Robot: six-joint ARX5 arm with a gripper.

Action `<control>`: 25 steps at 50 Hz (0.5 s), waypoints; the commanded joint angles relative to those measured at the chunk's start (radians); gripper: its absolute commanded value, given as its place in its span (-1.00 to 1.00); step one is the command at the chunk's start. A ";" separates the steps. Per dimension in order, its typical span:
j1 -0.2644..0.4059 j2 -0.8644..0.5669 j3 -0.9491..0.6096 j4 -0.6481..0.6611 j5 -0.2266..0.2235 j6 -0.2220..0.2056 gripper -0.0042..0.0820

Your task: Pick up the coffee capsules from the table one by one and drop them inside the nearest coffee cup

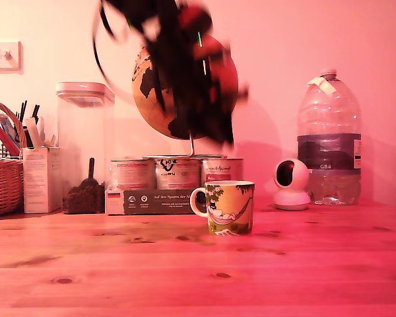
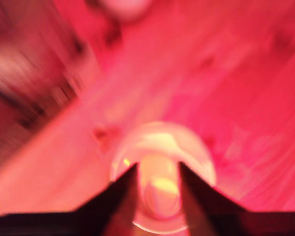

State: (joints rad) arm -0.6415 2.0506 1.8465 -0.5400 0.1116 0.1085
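My tool (image 2: 157,179) hangs blurred above yellow-green mug (image 1: 228,208), fingers narrowly apart, pale capsule-like shape between them; grip unclear. Mug stands mid-desk (image 1: 185,277).

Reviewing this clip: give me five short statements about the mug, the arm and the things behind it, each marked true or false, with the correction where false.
1. The mug stands upright on the table. True.
2. The mug's handle points to the exterior view's right. False: it points to that view's left.
3. The gripper hangs above the mug, its jaws apart in the wrist view. True.
4. The large water bottle lies on its side. False: it stands upright, on the exterior view's right.
5. A small white camera sits between the mug and the bottle in the exterior view. True.
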 commanded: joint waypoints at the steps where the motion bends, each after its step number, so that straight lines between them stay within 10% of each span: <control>1: -0.006 -0.039 -0.050 0.019 0.004 0.004 -0.96; 25: 0.047 -0.359 -0.439 0.290 0.066 -0.006 -0.96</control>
State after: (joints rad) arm -0.6083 1.7390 1.4437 -0.2760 0.1707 0.1078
